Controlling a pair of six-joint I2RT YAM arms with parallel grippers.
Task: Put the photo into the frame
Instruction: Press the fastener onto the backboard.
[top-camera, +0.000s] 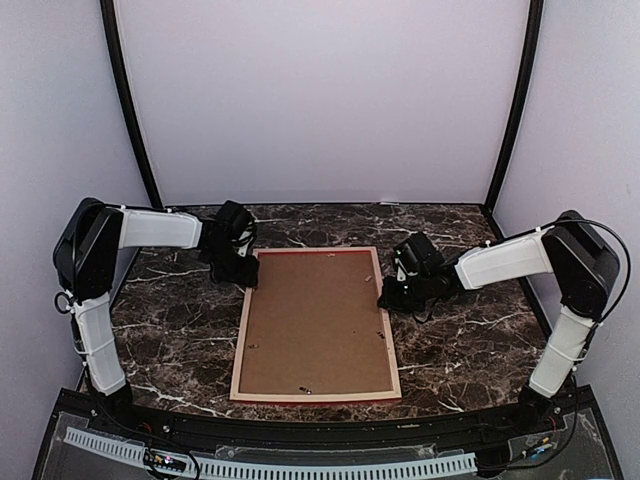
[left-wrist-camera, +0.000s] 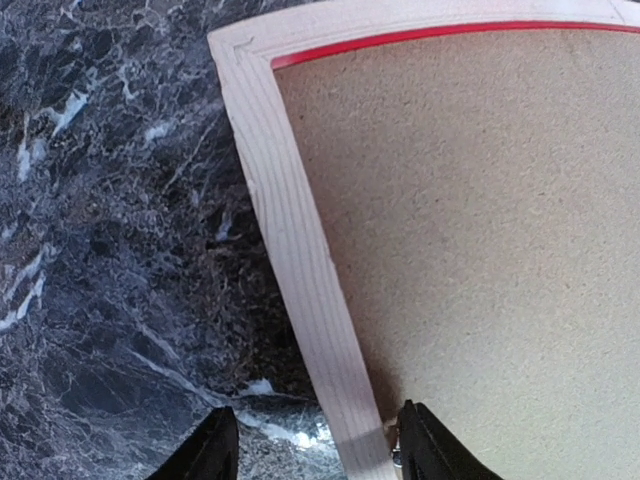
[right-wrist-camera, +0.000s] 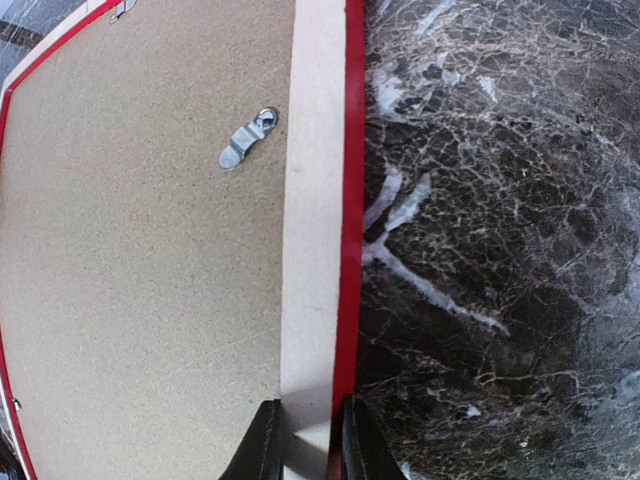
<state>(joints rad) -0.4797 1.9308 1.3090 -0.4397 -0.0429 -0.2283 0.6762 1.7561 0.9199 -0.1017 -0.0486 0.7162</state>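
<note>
At the middle of the dark marble desk (top-camera: 170, 330) the thin-railed pale red-edged rectangular frame (top-camera: 243, 330) lay face down, brown hardboard backing (top-camera: 315, 320) fitted; photo unseen, likely inside; left pincer (left-wrist-camera: 318, 425) apart; right pincer (right-wrist-camera: 310, 405) clamping its rail.

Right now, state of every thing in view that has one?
Red-edged pale wooden picture frame: back up, lying flat.
Brown hardboard backing panel: seated inside the frame.
Silver metal turn clip: on panel, short of rail.
Left gripper: open, straddling left rail.
Right gripper: shut on right rail.
</note>
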